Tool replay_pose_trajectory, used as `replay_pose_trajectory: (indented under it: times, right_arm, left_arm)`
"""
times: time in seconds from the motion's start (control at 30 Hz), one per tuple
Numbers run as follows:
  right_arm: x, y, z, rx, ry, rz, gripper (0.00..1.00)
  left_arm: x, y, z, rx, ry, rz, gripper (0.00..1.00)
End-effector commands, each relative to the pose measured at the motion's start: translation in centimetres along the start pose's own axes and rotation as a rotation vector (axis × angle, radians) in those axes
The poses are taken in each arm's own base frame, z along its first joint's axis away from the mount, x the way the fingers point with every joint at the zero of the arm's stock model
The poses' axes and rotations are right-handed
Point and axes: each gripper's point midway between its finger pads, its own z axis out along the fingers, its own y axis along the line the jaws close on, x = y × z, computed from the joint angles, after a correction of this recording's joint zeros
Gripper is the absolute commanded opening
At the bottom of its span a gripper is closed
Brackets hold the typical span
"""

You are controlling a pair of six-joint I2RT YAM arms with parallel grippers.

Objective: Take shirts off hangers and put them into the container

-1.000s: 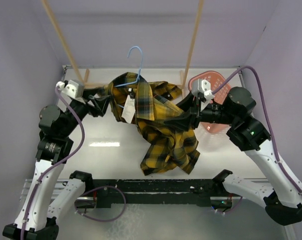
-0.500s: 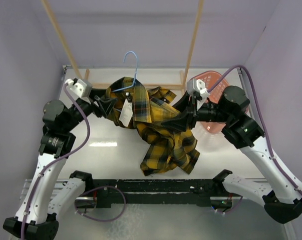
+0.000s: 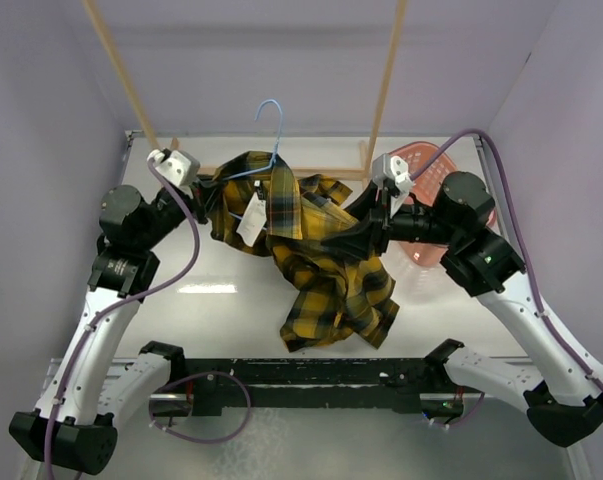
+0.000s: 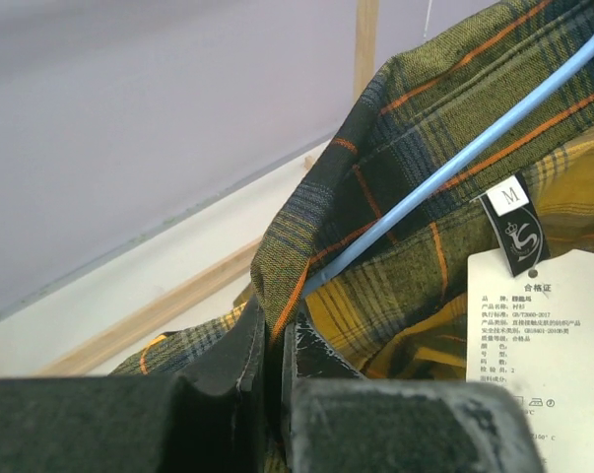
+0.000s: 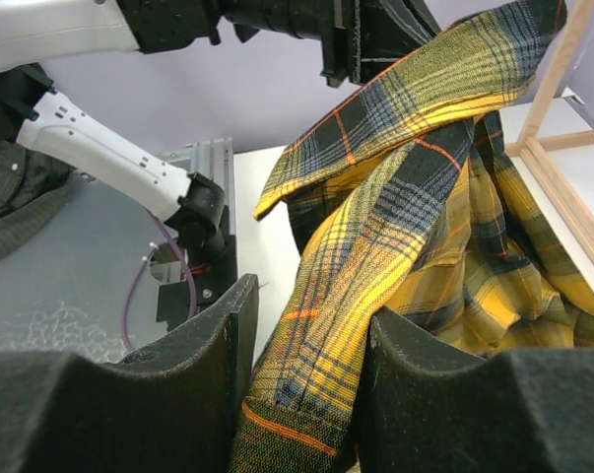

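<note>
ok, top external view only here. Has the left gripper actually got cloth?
Observer: Yes. Left wrist view shows the left gripper shut on a fold of the plaid shirt.
Operator: Hanger caught too?
Observer: Can't tell. The blue hanger wire slips under that fold just above the gripper.
Operator: Right side?
Observer: Right wrist view shows the right gripper closed on a bunched strip of the shirt.

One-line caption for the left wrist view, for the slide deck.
Left gripper shut on the shirt edge by the collar, hanger running under the collar, paper tag hanging beside.
</note>
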Motion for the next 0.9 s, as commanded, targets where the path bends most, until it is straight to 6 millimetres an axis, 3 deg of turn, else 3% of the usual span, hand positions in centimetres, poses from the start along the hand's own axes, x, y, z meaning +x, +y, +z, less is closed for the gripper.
replay_pose_trajectory:
  times: [0.0, 0.17, 0.33, 0.4, 0.47, 0.67, 0.73, 0.87]
  right_arm:
    - [-1.2, -0.9, 0.3, 0.044, -0.038, -0.060, 0.00]
    - [0.3, -2.5, 1.2, 0.077, -0.007, -0.001, 0.01]
    - [1.3, -6.3, 0.7, 0.298, 0.010, 0.058, 0.74]
    - [1.3, -7.9, -0.4, 0.421, 0.022, 0.069, 0.94]
    - [1.2, -9.6, -1.9, 0.556, 0.037, 0.079, 1.00]
    - [-0.5, -11.9, -6.0, 0.828, 0.057, 0.083, 1.00]
    - [-1.6, -11.5, -6.8, 0.844, 0.028, 0.068, 1.00]
    - [-3.0, -8.2, -5.6, 0.668, -0.056, 0.073, 1.00]
  left_arm:
    - [-5.1, 1.8, -0.8, -0.117, -0.152, 0.098, 0.00]
    - [-6.7, 2.3, -1.0, -0.160, -0.188, 0.171, 0.00]
    - [-6.5, 3.2, -1.3, -0.226, -0.201, 0.278, 0.00]
    - [-6.3, 3.5, -1.6, -0.257, -0.208, 0.319, 0.00]
    - [-6.1, 3.9, -2.1, -0.288, -0.217, 0.344, 0.00]
    - [-5.4, 5.2, -2.9, -0.373, -0.187, 0.402, 0.00]
    - [-5.3, 5.6, -3.1, -0.403, -0.178, 0.413, 0.00]
    - [-5.1, 6.2, -3.4, -0.453, -0.151, 0.434, 0.00]
